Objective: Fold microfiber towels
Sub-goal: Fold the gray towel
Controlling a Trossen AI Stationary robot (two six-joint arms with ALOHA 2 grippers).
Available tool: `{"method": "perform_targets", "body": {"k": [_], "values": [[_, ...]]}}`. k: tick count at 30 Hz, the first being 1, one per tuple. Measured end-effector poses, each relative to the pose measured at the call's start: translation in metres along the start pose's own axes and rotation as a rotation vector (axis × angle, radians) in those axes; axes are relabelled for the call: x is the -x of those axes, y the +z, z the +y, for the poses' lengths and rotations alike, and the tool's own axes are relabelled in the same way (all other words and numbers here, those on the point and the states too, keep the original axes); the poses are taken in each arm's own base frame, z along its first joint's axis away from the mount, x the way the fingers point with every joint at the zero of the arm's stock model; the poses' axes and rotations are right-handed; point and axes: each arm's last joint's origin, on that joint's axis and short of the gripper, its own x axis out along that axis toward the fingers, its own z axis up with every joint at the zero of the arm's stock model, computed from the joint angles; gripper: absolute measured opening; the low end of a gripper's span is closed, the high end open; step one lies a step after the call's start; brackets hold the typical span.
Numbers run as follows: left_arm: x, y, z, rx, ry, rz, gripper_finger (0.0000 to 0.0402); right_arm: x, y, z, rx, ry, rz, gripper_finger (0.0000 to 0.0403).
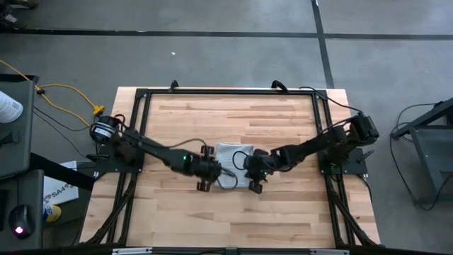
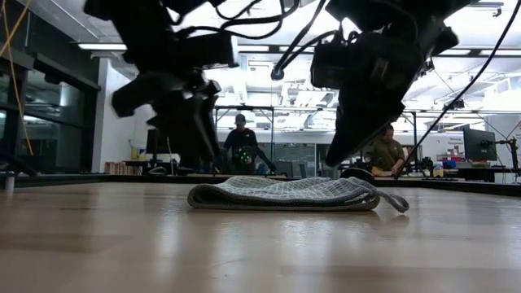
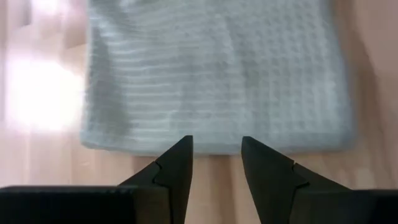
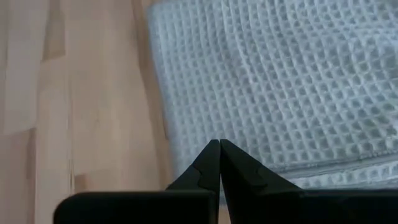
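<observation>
Left gripper (image 1: 209,172): centre of the high view, just left of the towel (image 1: 233,164). Fingers spread, nothing between them; in the left wrist view the tips (image 3: 177,155) show just over the towel's near hem (image 3: 217,146), not touching it.

Right gripper (image 1: 254,172): centre of the high view, at the towel's right edge. Fingers pressed together to a single point (image 4: 219,149), no cloth pinched; in the right wrist view the point shows over the towel's edge (image 4: 186,155), wood to the left of it. Whether it touches the cloth cannot be told.

Towel: light grey-blue, waffle-ribbed, already folded into a small thick pad. Lies flat on the table (image 1: 233,212), middle of the frame in the high view, between the two grippers. In the low view it shows as a stacked pad (image 2: 285,194) with a loose corner trailing off its right end (image 2: 395,201).

Key relation: the towel lies straight ahead of the left gripper, hem square across its fingers. Both arms stand about equally near; only the left is set to take cloth. Long axis too foreshortened to call.

Judged stage: folding well along; a further fold or a tidy of the trailing corner probably remains.
</observation>
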Motion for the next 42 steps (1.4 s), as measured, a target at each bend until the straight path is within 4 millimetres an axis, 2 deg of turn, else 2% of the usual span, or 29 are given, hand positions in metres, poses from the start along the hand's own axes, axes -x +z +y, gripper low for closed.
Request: {"method": "perform_targets", "body": {"k": [10, 15, 23, 27, 29, 32, 37, 42], "values": [[0.002, 0.000, 0.045, 0.051, -0.030, 0.002, 0.0136, 0.001, 0.011, -0.024, 0.030, -0.011, 0.006, 0.0003], [0.000, -0.004, 0.071, 0.123, -0.086, 0.018, 0.0136, 0.006, 0.020, -0.043, -0.064, -0.043, -0.015, 0.0003], [0.006, -0.013, 0.116, 0.244, -0.176, -0.003, 0.0136, 0.034, 0.033, -0.080, -0.197, -0.088, -0.028, 0.0003], [0.006, -0.019, 0.131, 0.263, -0.209, 0.000, 0.0136, 0.048, 0.037, -0.097, -0.185, -0.096, -0.039, 0.0003], [0.006, -0.020, 0.137, 0.267, -0.215, -0.014, 0.0136, 0.050, 0.043, -0.102, -0.159, -0.067, -0.069, 0.0003], [0.005, -0.023, 0.145, 0.274, -0.230, -0.016, 0.0136, 0.052, 0.040, -0.112, -0.183, -0.045, -0.032, 0.0005], [0.004, -0.028, 0.155, 0.289, -0.261, -0.024, 0.0136, 0.053, 0.037, -0.124, -0.230, -0.060, 0.009, 0.0043], [0.003, -0.031, 0.161, 0.302, -0.277, -0.030, 0.0136, 0.055, 0.034, -0.131, -0.259, -0.118, 0.025, 0.0125]]}}
